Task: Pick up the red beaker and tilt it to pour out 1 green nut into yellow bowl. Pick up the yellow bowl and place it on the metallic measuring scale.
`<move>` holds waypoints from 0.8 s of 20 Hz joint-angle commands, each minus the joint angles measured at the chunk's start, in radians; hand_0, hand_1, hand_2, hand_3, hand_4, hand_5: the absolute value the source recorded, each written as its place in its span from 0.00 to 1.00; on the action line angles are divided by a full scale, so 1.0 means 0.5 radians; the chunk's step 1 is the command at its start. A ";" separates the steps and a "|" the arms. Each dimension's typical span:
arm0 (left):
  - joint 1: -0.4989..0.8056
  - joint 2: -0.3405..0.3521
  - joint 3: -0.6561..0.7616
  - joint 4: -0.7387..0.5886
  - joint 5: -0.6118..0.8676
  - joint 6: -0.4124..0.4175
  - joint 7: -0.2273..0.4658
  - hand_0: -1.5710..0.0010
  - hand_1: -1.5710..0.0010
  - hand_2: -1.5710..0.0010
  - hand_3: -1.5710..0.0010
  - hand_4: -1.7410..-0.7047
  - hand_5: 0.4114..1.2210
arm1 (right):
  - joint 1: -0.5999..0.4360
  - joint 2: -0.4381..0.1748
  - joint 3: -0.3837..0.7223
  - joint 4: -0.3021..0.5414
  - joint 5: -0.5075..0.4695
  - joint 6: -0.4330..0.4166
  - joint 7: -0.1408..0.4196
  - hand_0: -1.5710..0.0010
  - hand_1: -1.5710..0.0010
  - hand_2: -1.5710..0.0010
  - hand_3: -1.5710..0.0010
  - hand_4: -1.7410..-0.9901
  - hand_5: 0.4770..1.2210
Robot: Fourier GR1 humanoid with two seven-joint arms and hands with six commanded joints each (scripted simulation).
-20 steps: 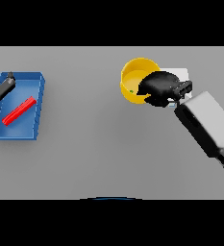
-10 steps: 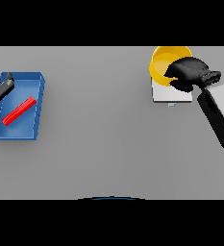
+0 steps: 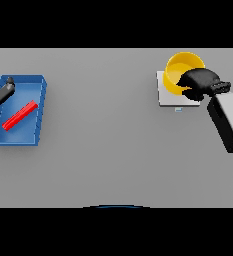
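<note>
Look to the far right corner of the grey table (image 3: 113, 150): your right hand (image 3: 200, 82) has its dark fingers curled over the near right rim of the round yellow bowl (image 3: 180, 70), clamped on it. The bowl sits over the far right part of the pale square metallic measuring scale (image 3: 164, 97); you cannot tell whether it rests on the plate or hangs just above it. At the left edge, your left hand (image 3: 3, 92) lies over the far left corner of the blue rectangular tray (image 3: 38, 112), fingers extended and holding nothing. A red stick-shaped object (image 3: 19, 115) lies slantwise inside that tray.
</note>
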 commanded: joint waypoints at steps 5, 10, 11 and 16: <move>-0.041 -0.016 -0.005 0.034 -0.006 -0.019 0.012 1.00 1.00 1.00 1.00 0.98 0.32 | -0.005 0.010 -0.029 0.085 -0.021 -0.049 -0.089 0.04 0.00 0.15 0.07 0.00 1.00; -0.036 -0.015 -0.014 0.014 -0.023 0.005 0.033 1.00 1.00 1.00 1.00 0.98 0.32 | -0.028 0.023 -0.044 0.072 -0.040 -0.002 -0.042 0.08 0.15 0.18 0.37 0.07 1.00; -0.029 -0.015 -0.019 0.008 -0.022 0.000 0.030 1.00 1.00 1.00 1.00 0.99 0.32 | -0.019 0.022 -0.036 0.064 -0.030 0.002 -0.030 0.22 0.30 0.31 0.43 0.11 0.90; -0.032 -0.024 -0.014 0.004 -0.019 0.009 0.008 1.00 1.00 1.00 1.00 0.98 0.31 | -0.061 0.023 0.024 0.117 0.030 0.042 -0.060 0.74 0.77 0.70 0.65 0.23 0.61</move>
